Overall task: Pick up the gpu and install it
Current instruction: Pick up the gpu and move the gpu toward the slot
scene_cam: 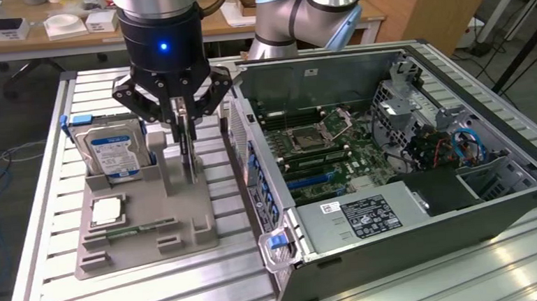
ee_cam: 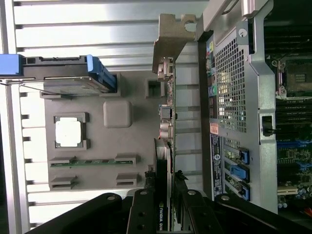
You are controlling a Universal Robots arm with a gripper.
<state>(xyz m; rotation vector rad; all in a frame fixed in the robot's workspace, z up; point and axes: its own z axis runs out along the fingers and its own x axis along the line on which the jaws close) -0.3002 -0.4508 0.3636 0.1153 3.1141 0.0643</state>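
The gpu (scene_cam: 188, 155) stands on edge over the grey holder tray (scene_cam: 194, 233), a thin black card seen edge-on. My gripper (scene_cam: 183, 121) hangs straight above it, fingers closed in on the card's top edge from both sides. In the wrist view the gpu (ee_cam: 166, 122) runs as a narrow strip ending in its silvery bracket (ee_cam: 170, 36), and my gripper (ee_cam: 165, 197) has a black finger (ee_cam: 142, 209) pressed against each face. Whether the card has left its slot in the tray I cannot tell.
The tray also holds a silver hard drive (scene_cam: 112, 154) with a blue-white label, a processor chip (scene_cam: 106, 211) and a green memory stick (scene_cam: 133, 231). The open computer case (scene_cam: 458, 202) with its motherboard (scene_cam: 334, 150) lies on the exterior view's right, its wall close to the card.
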